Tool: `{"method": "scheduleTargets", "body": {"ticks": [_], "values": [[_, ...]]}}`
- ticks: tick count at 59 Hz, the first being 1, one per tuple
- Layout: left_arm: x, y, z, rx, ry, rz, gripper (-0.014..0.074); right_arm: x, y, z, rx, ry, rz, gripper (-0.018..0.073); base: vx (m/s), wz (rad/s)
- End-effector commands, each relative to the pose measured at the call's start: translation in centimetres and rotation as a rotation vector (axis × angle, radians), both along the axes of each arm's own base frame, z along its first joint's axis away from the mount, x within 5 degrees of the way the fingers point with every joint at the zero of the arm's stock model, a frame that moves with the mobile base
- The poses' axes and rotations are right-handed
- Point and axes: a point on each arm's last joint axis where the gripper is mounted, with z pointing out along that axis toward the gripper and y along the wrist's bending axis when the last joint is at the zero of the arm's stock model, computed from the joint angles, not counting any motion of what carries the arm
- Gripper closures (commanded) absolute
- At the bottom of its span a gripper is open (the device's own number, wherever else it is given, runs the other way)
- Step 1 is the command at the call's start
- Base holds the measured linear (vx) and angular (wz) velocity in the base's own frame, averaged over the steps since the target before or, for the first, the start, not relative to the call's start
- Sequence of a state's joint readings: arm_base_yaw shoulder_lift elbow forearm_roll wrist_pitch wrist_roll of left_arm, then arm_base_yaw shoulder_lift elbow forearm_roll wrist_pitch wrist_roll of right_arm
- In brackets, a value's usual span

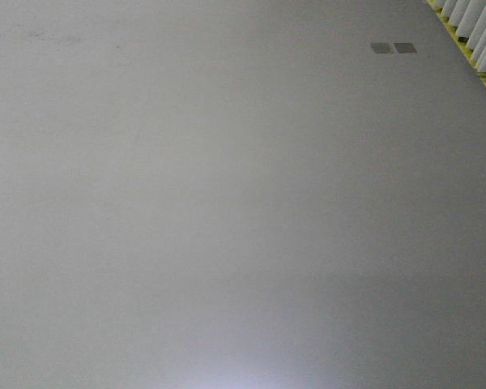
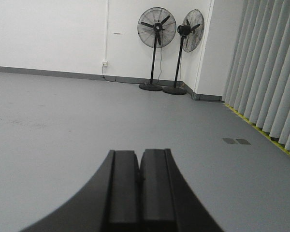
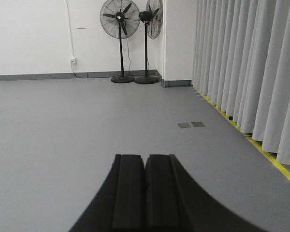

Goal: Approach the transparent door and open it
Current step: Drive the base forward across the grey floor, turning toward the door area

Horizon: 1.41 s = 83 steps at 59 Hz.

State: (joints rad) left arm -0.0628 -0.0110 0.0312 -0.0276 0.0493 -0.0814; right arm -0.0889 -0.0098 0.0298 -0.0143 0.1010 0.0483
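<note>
Grey floor [image 1: 227, 203] met the curtain [image 3: 241, 63], no door showed; left fingers [image 2: 123, 193] and right fingers [image 3: 128, 193] were pressed together; approach and opening undone.

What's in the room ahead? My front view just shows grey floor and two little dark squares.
Observer: Two black fans on tall stands are in the far corner, by a white wall.
Operator: Can you spot a see-through door?
Observer: No, neither wrist view shows one; the right side is all long grey curtains.
Operator: Are the jaws open?
Observer: No. The left jaws and the right jaws are both pressed shut, with nothing between them.
</note>
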Motion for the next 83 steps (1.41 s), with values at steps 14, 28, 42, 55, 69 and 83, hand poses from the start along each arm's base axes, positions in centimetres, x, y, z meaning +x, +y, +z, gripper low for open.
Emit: {"method": "scheduleTargets", "body": {"ticks": [14, 28, 42, 55, 69, 83], "values": [[-0.09, -0.01, 0.29, -0.017, -0.080, -0.004, 0.0594, -0.12, 0.00, 0.67, -0.013, -0.091, -0.003, 0.0568, 0.00, 0.00], [-0.09, -0.01, 0.29, -0.017, -0.080, -0.004, 0.0594, -0.12, 0.00, 0.67, -0.013, -0.091, -0.003, 0.0568, 0.00, 0.00], [-0.09, -0.01, 0.29, -0.017, -0.080, -0.004, 0.0594, -0.12, 0.00, 0.67, -0.013, -0.091, -0.003, 0.0568, 0.00, 0.00], [-0.09, -0.01, 0.29, -0.017, -0.080, -0.004, 0.0594, -0.12, 0.00, 0.67, -0.013, -0.091, -0.003, 0.0568, 0.03, 0.00], [-0.09, -0.01, 0.29, -0.017, -0.080, -0.004, 0.0594, -0.12, 0.00, 0.67, -0.013, -0.091, -0.003, 0.0568, 0.10, 0.03], [-0.09, -0.01, 0.29, -0.017, -0.080, -0.004, 0.0594, -0.12, 0.00, 0.67, -0.013, -0.091, -0.003, 0.0568, 0.19, 0.09]]}}
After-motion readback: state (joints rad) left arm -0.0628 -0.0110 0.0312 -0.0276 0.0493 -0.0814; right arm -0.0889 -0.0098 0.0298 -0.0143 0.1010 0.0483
